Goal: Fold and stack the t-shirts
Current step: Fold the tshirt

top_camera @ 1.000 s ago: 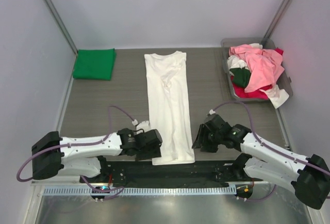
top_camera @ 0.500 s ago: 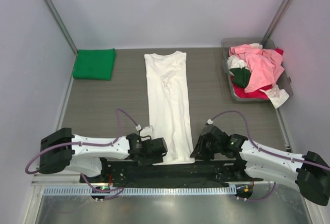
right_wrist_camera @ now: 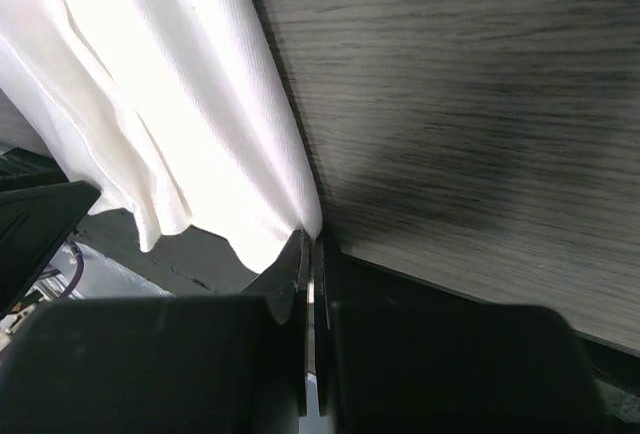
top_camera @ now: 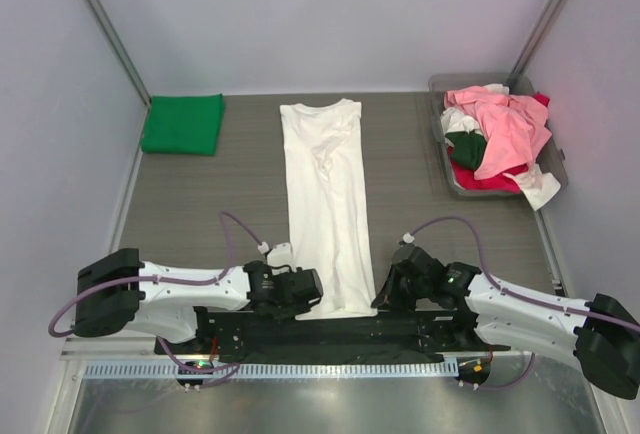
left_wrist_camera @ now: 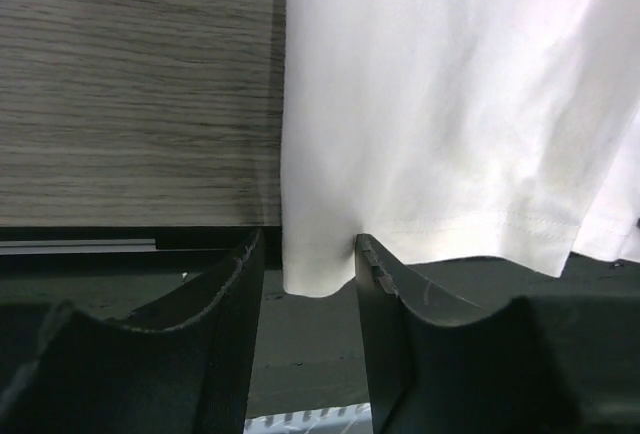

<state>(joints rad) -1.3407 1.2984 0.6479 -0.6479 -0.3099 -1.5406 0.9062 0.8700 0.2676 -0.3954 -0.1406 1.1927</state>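
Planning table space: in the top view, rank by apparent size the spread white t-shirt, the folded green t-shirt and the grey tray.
1. white t-shirt, the longest by far.
2. grey tray, though the heaped t-shirts hide much of its outline.
3. folded green t-shirt, clearly the smallest.

The left arm (top_camera: 185, 282) and right arm (top_camera: 525, 302) lie low, reaching inward toward each other. The left pincer (left_wrist_camera: 310, 242) has its fingers spread apart; the right pincer (right_wrist_camera: 312, 239) has its fingers pressed flat together.
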